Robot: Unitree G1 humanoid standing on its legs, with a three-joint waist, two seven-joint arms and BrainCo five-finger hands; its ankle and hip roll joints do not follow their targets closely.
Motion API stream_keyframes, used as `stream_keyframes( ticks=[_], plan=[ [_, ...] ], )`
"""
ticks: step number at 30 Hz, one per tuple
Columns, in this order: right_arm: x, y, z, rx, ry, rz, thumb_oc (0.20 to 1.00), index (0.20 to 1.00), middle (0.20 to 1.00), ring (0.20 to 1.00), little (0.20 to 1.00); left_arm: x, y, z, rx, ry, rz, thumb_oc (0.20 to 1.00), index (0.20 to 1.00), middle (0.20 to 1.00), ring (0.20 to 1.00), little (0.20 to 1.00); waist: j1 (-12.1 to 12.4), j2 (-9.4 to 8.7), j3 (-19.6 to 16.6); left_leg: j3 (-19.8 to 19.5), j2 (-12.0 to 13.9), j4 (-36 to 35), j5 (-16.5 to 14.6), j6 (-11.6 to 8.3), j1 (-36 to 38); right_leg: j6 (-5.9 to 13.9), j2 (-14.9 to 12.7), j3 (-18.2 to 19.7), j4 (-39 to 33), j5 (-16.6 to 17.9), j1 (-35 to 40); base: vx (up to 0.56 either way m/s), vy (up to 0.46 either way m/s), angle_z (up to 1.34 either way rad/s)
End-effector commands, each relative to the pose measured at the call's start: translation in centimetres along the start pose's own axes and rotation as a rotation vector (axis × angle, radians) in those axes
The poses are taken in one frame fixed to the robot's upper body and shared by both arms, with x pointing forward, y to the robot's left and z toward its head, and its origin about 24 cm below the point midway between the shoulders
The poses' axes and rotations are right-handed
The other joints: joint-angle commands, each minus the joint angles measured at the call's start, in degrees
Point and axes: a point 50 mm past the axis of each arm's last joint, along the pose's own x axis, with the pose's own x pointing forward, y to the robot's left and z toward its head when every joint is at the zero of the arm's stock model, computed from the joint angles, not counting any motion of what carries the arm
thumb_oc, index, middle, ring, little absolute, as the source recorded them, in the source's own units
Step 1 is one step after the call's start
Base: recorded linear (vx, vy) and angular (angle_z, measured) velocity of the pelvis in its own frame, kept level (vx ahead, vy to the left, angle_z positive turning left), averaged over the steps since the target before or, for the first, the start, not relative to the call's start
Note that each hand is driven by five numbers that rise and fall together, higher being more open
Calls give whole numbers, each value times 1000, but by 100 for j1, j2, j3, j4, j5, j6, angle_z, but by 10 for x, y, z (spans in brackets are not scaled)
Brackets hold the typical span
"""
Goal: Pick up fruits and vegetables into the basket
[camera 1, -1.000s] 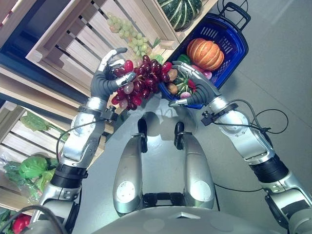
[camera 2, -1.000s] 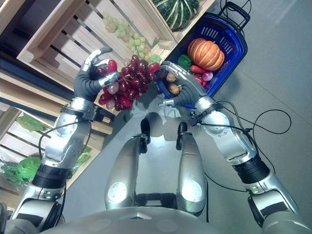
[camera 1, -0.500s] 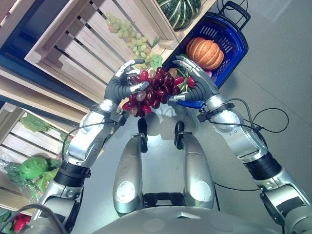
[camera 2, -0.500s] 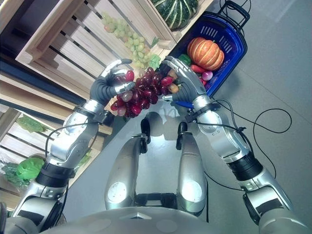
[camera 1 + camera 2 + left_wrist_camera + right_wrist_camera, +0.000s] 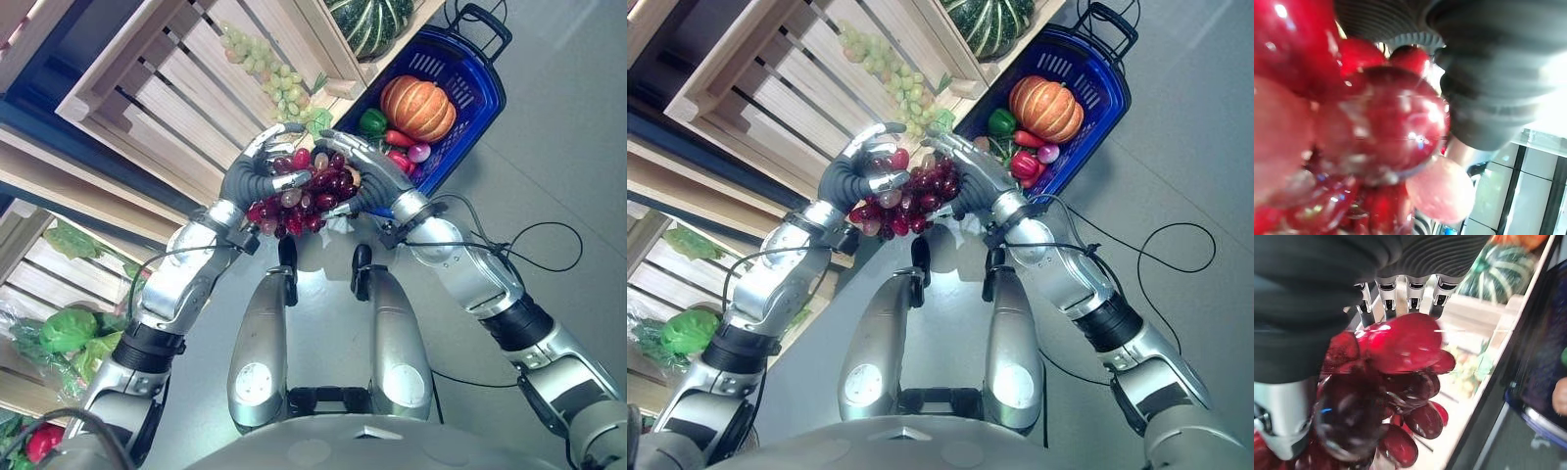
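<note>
A bunch of red grapes (image 5: pixel 304 191) hangs in the air between my two hands, just left of the blue basket (image 5: pixel 487 98) on the floor. My left hand (image 5: pixel 247 178) has its fingers and thumb curled round the bunch's left side. From the other side my right hand (image 5: pixel 370 178) cups it, fingers over the top and thumb beneath. The left wrist view shows the grapes (image 5: pixel 1381 127) pressed close. In the right wrist view the grapes (image 5: pixel 1400 342) lie in front of the fingers (image 5: pixel 1415 286). The basket holds an orange pumpkin (image 5: pixel 418 96), a green pepper (image 5: pixel 371 121) and small red vegetables (image 5: pixel 402 157).
Slatted wooden crates (image 5: pixel 167 98) rise to the left, one holding green grapes (image 5: pixel 263 64). A striped green squash (image 5: pixel 370 22) lies on the shelf above the basket. Bagged leafy greens (image 5: pixel 64 333) and a red pepper (image 5: pixel 39 443) lie in the lower crates. Grey floor (image 5: pixel 568 176) spreads right.
My left hand has carried the grapes right, towards the basket. My right hand has swung left from the basket's edge and come up against the bunch's other side.
</note>
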Motion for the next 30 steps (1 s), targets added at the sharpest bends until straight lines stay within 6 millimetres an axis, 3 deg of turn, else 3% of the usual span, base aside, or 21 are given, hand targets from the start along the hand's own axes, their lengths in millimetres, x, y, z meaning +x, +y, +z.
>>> stream_keyframes(
  ticks=[1,5,14,15,16,24,30],
  plan=[
    [11,2,29,25,-157,58,1000,1000,1000,1000,1000,9,-34,34,-16,-180,-200,200,200,200,200,200,-3,152,-367,304,-437,312,-612,579,147,40,285,-254,-443,410,118,8,-24,5],
    [14,10,29,-8,-153,145,1000,1000,1000,1000,1000,12,-36,33,8,-178,-223,200,200,200,200,200,11,137,-367,288,-437,318,-605,576,156,40,284,-262,-438,423,123,14,-21,5],
    [15,27,8,-71,-39,291,1000,1000,1000,1000,1000,12,-33,35,25,-202,-240,200,200,200,200,200,52,115,-367,263,-426,394,-668,568,120,31,282,-281,-373,371,102,0,-4,2],
    [16,29,8,-59,-43,312,799,799,799,799,799,13,-34,35,24,-201,-245,200,200,200,200,200,56,109,-367,261,-421,390,-663,567,119,30,284,-284,-372,376,98,0,0,0],
    [16,30,9,-54,-49,321,200,200,200,200,200,13,-34,36,26,-202,-247,200,200,200,200,200,55,106,-367,262,-420,368,-621,569,101,25,285,-288,-396,416,82,0,0,0],
    [15,38,8,-83,-51,446,200,200,200,200,200,13,-36,34,33,-193,-268,200,200,200,200,200,78,89,-367,234,-422,358,-608,561,91,30,300,-273,-396,434,65,0,0,0],
    [15,45,3,-7,-36,465,200,200,200,200,200,14,-37,31,9,-191,-271,200,200,200,200,200,79,80,-367,221,-412,373,-609,559,65,24,309,-268,-366,433,31,0,0,0]
  ],
)
